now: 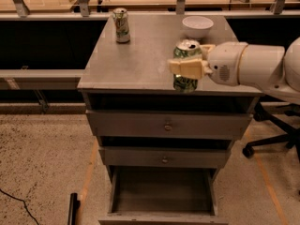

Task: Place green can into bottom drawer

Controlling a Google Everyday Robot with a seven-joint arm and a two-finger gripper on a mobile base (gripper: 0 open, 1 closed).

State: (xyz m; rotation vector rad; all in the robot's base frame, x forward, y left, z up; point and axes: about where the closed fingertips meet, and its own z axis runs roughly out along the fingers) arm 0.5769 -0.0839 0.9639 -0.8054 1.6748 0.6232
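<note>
Carry step: the gripper (186, 68) grasps the green can (187, 49) near the counter's (140, 55) front-right edge; next, it should clear that front edge and lower into the open bottom drawer (161, 217).

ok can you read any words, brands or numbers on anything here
No text is legible anywhere.
green can, gripped by the hand near the front right of the cabinet top: pale markings, unreadable.
pale can at the back left: red and green marks, unreadable.
</note>
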